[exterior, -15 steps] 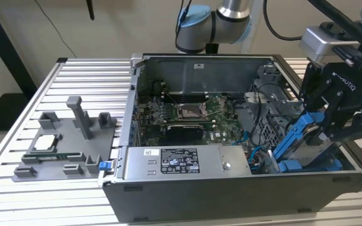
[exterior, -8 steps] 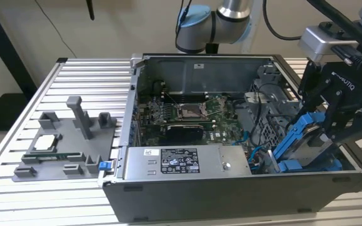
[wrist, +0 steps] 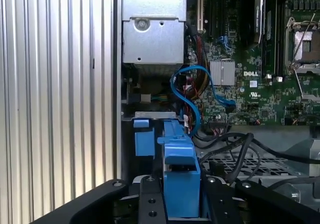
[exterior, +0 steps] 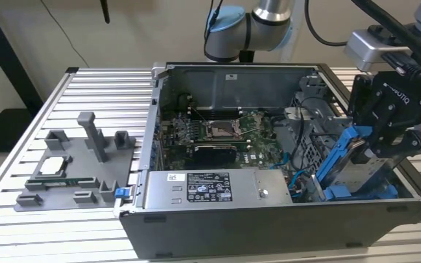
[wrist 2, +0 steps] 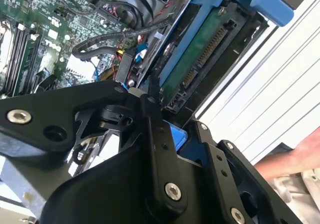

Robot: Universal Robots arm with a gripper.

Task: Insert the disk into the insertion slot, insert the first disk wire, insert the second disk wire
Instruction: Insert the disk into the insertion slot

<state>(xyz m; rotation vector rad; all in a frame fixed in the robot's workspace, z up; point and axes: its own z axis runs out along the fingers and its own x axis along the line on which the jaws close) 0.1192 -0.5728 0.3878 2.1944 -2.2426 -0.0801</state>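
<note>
The disk [exterior: 358,167], in its blue carrier, stands tilted at four o'clock of the open computer case [exterior: 269,230], partly in the insertion slot [exterior: 375,192]. The gripper [exterior: 390,150] is clenched on it. Step judged: disk insertion, unfinished. Seating likely calls for levelling it.

Disk [exterior: 362,174]: silver-grey metal, dull sheen; carrier frame [exterior: 336,159] bright blue plastic, smooth, slightly glossy. Gripper [exterior: 394,149]: matt black. Computer case [exterior: 269,230]: matt grey sheet metal. Power-supply box [exterior: 218,189]: bare silver metal, white paper label. Table [exterior: 20,230]: ribbed brushed aluminium. Data cable [wrist: 173,81]: glossy blue plastic sheath.
</note>
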